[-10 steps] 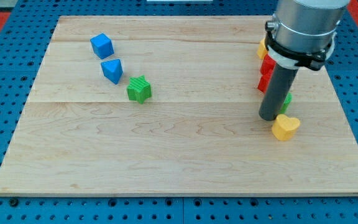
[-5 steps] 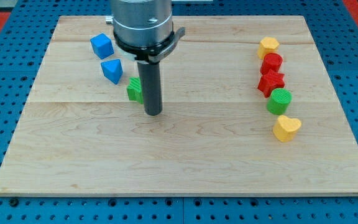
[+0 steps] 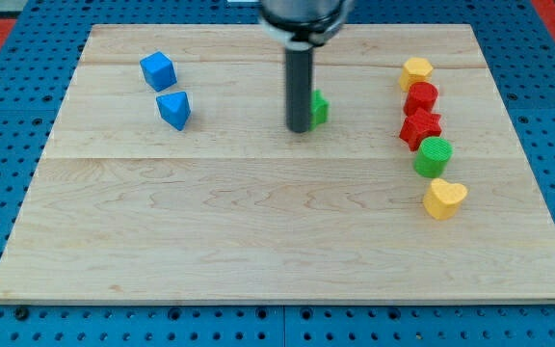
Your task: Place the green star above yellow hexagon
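pale wooden board (image 3: 258, 241) on a blue pegboard holds everything. nearest, at the view's right, a yellow heart (image 3: 443, 199), then a green cylinder (image 3: 434, 155), two red blocks (image 3: 420, 127) and the yellow hexagon (image 3: 416, 71) farthest. my tip (image 3: 299, 128) touches the green star (image 3: 318, 107), mostly hidden behind the rod, near the board's middle top. no claw here, just a rod. two blue blocks (image 3: 172, 109) sit upper left.

Green star (image 3: 319, 107) mid-board (half hidden) — yellow hexagon (image 3: 416, 71) top right.
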### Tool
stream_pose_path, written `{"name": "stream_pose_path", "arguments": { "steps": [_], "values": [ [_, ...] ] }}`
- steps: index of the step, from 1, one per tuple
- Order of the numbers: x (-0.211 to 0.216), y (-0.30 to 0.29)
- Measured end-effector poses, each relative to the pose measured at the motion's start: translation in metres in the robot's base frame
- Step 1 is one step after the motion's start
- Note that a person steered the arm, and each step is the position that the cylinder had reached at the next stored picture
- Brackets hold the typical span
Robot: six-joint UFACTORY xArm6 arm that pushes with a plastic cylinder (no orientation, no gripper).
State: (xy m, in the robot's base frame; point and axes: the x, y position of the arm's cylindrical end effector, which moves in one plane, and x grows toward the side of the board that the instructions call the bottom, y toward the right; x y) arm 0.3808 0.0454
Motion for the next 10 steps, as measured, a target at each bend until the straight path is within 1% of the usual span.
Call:
{"name": "stream_pose_path", "arguments": {
  "steps": [1,2,3,5,8,9,10],
  "values": [
    [-0.029,0.035],
    [-0.041,0.06],
    [-0.08,0.038],
    [-0.077,-0.013],
    [-0.139,-0.038],
    [-0.138,-0.011],
    [-0.138,0.032]
  ]
}}
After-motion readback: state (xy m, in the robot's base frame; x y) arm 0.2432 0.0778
